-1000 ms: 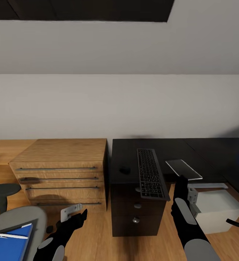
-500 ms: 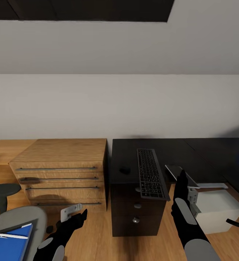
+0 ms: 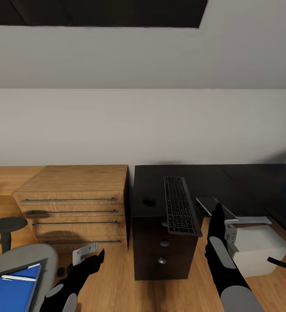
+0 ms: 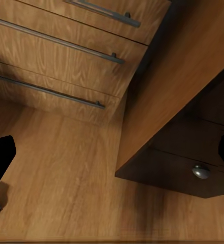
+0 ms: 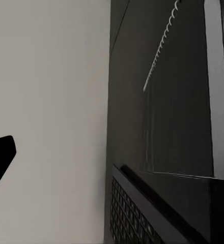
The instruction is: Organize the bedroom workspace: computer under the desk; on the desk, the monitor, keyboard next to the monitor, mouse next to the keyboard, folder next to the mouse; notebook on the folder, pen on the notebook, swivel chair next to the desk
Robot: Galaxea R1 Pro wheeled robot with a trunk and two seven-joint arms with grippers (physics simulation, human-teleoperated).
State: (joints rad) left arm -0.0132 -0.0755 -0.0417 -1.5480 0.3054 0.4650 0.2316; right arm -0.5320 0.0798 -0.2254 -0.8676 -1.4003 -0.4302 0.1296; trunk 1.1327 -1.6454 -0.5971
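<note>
Right now the keyboard (image 3: 180,211) overhangs the counter (image 3: 151,184) front edge; right end effector (image 3: 217,215), open and empty, sits just beside it. A nudge could tip it off.

keyboard (image 3: 180,209) on desk (image 3: 154,184) — mouse (image 3: 149,202) left of it | folder (image 3: 11,290) on swivel chair (image 3: 41,255)

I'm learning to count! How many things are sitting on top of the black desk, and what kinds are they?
Keyboards: 1, the keyboard
Mice: 1, the mouse
Notebooks: 1, the notebook with a spiral edge
Total: 3 things on the desk
</note>
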